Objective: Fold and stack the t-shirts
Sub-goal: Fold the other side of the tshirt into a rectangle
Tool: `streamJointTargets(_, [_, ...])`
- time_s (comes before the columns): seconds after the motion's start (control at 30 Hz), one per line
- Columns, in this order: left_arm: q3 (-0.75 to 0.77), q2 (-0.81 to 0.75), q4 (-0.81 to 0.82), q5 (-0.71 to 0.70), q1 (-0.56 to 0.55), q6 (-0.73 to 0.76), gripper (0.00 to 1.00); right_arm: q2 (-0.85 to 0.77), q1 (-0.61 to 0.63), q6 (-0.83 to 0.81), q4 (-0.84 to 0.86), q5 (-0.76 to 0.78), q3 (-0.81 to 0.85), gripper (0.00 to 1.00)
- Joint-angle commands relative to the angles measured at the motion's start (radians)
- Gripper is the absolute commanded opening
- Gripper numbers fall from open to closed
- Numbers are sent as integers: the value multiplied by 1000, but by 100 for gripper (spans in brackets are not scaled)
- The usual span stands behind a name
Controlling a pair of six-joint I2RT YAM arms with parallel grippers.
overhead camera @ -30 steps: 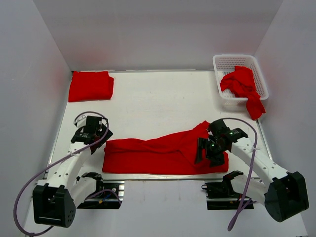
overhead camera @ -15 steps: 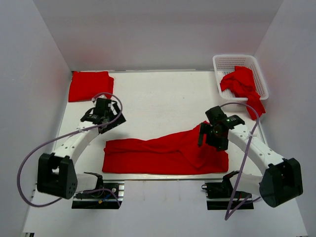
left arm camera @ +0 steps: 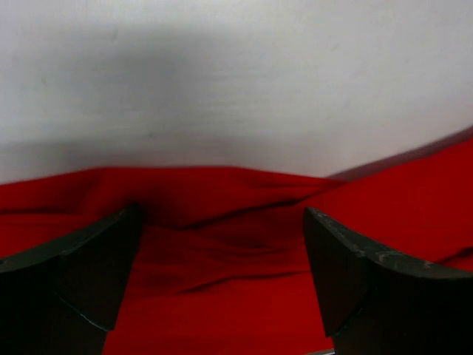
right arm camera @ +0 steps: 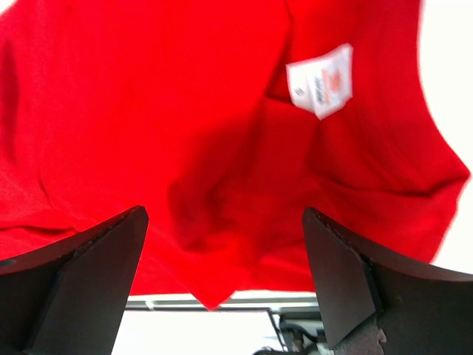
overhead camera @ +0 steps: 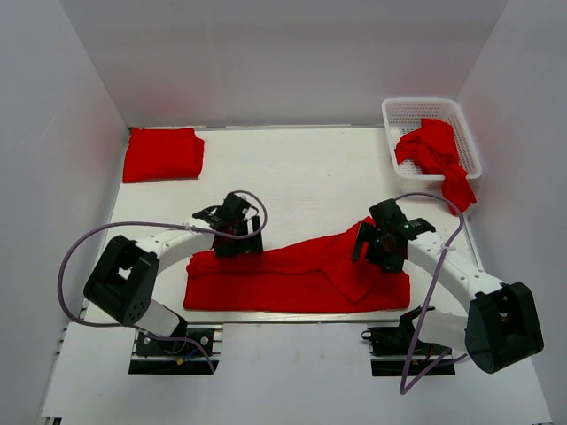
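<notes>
A long red t-shirt (overhead camera: 292,274) lies rumpled across the near part of the table. My left gripper (overhead camera: 237,241) hovers open over its back left edge. In the left wrist view the jaws (left arm camera: 220,244) stand wide with red cloth (left arm camera: 222,281) below them and nothing gripped. My right gripper (overhead camera: 377,255) is open over the shirt's bunched right end. The right wrist view shows its fingers (right arm camera: 223,237) spread above the fabric (right arm camera: 148,111), with the white neck label (right arm camera: 321,80) further off. A folded t-shirt (overhead camera: 163,153) rests at the back left. Another t-shirt (overhead camera: 434,150) hangs out of the basket.
The white lattice basket (overhead camera: 403,111) stands at the back right against the wall. White walls enclose the table on three sides. Both arm bases and their cables sit along the near edge (overhead camera: 292,320).
My left arm has swung right from the table's left side to the shirt's back left edge. The right gripper has drawn back a little over the shirt's right end, its jaws now wider.
</notes>
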Motion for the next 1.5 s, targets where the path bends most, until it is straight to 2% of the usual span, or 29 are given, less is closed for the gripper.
streamJointTargets(0.0, [-30,-24,-5,0,-21,-43,100,32,-5,1,91,-26,-12,91])
streamJointTargets(0.3, [-182,2,44,11,-31,-151,100,80,-5,45,203,37,-73,91])
streamJointTargets(0.47, [-211,60,56,-54,-31,-220,100,94,-8,106,275,52,-134,91])
streamJointTargets(0.73, [-30,279,-53,-264,-7,-320,100,157,-6,201,404,103,-158,91])
streamJointTargets(0.97, [137,430,-85,-307,22,-320,100,201,-5,268,603,123,-184,91])
streamJointTargets(1.27, [454,571,-120,-397,110,-228,100,417,-8,197,676,153,29,91])
streamJointTargets(1.37, [517,571,-120,-397,110,-200,100,437,-8,182,654,159,95,91])
streamJointTargets(1.47, [517,521,-120,-397,119,-166,100,430,-8,146,619,184,146,91])
